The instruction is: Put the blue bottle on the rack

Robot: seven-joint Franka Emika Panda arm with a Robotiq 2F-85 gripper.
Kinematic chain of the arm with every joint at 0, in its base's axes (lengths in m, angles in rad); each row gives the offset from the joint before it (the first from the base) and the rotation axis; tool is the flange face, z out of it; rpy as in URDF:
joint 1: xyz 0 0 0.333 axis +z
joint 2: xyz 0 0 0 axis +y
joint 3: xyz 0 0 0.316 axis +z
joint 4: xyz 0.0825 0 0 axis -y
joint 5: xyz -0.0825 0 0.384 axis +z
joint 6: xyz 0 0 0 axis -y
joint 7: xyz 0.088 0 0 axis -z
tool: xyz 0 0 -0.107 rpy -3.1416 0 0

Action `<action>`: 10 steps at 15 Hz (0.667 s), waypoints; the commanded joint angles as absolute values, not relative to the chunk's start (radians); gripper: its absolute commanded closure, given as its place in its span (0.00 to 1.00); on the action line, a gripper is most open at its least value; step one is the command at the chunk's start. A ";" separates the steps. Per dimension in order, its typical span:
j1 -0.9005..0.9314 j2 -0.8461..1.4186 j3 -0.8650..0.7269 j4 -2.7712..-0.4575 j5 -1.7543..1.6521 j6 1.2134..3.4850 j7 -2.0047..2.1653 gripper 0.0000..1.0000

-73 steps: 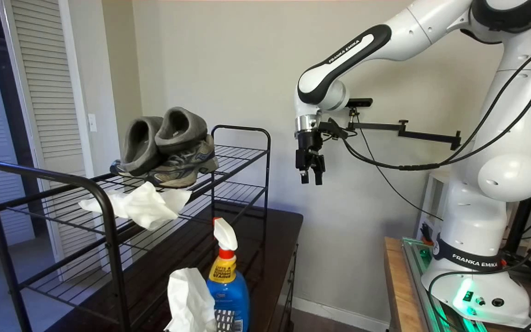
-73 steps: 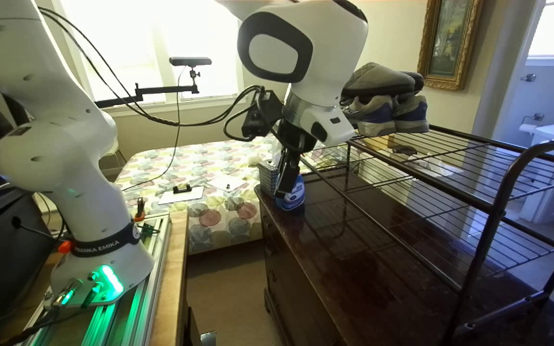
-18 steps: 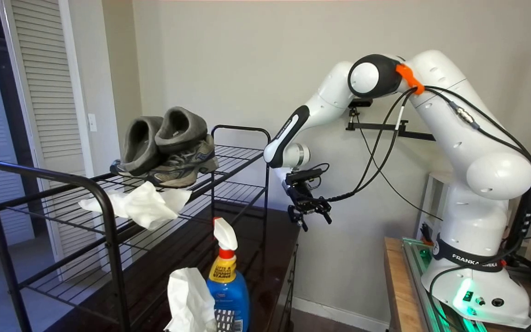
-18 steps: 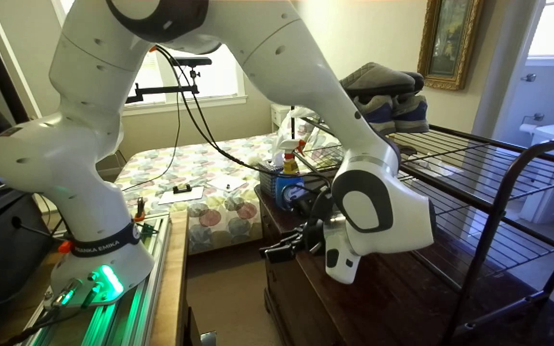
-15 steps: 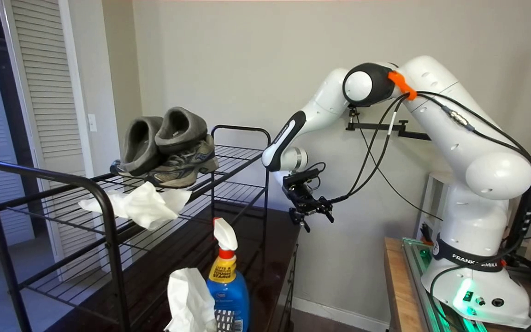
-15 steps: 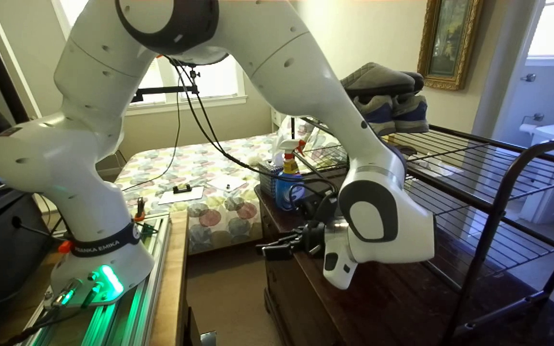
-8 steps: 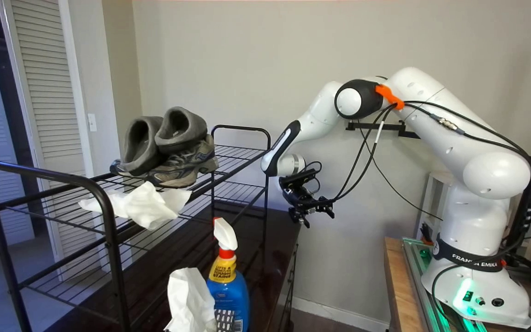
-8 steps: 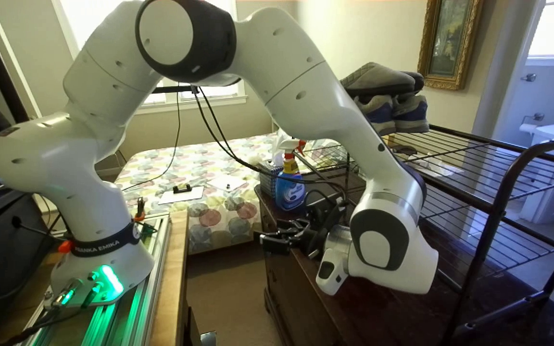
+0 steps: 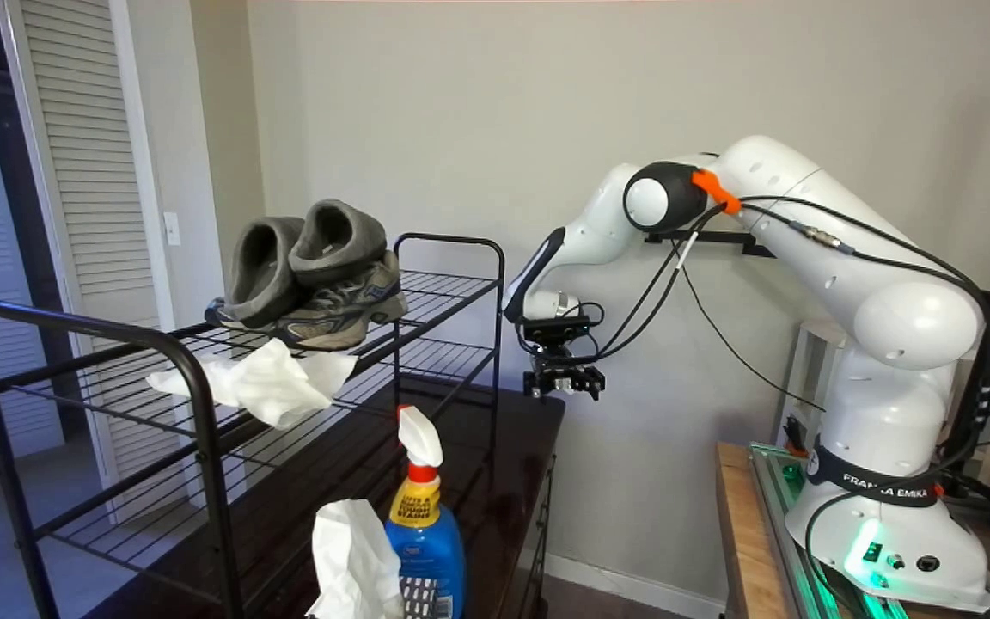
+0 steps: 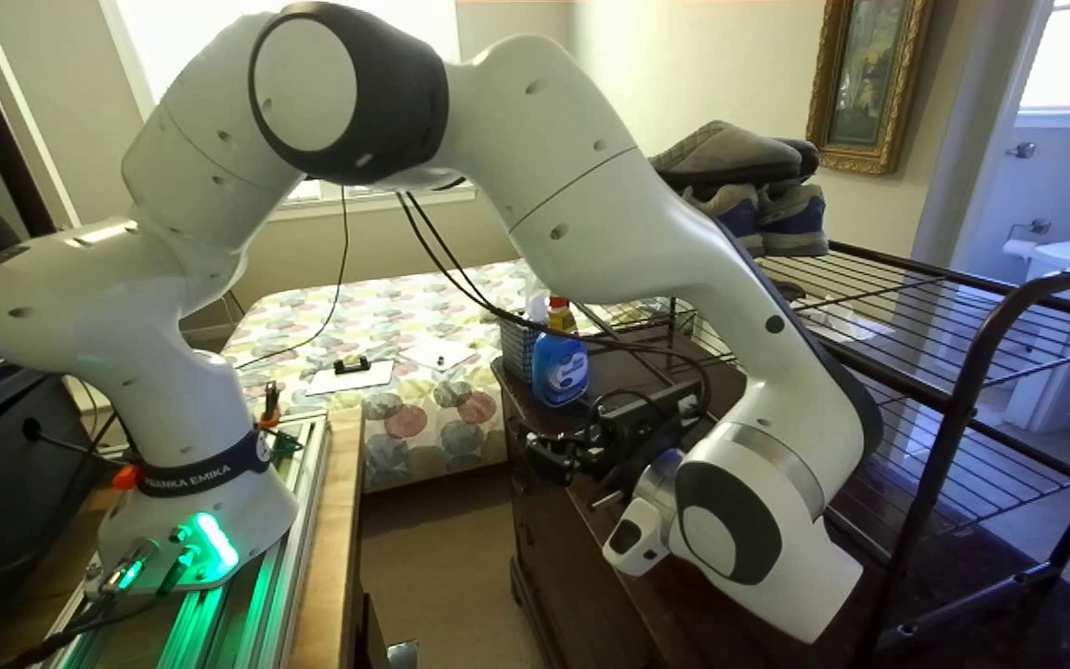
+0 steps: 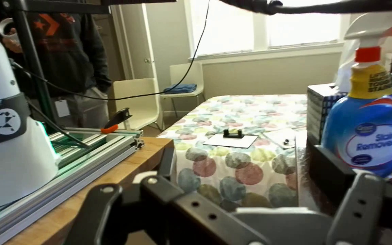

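The blue bottle (image 9: 433,550), with white trigger head and yellow label, stands upright on the dark dresser beside a tissue box. In an exterior view (image 10: 561,367) my arm hides its trigger head. In the wrist view (image 11: 362,115) it stands at the right, beyond the right finger, which covers part of its base. My gripper (image 11: 250,161) is open, with nothing between its fingers. It points roughly level toward the bed, near the dresser's front edge, and shows in both exterior views (image 9: 565,385) (image 10: 549,451). The black wire rack (image 9: 218,499) stands on the dresser, also in an exterior view (image 10: 964,400).
Grey shoes (image 9: 323,284) are stacked on the rack's top shelf, with crumpled white tissue (image 9: 267,383) nearby. A patterned tissue box (image 11: 316,109) stands against the bottle. The dresser (image 10: 721,548) faces the robot's wooden table (image 10: 335,520) across a floor gap. A person (image 11: 70,58) stands behind the base.
My gripper has come down from pointing downward high up and swung to point roughly level. In the last second it levelled further and rose slightly. The bottle and rack have not moved.
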State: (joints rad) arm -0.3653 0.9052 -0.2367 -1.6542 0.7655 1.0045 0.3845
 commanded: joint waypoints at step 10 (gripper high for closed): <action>-0.361 0.959 -0.256 -1.649 0.893 1.006 0.240 0.00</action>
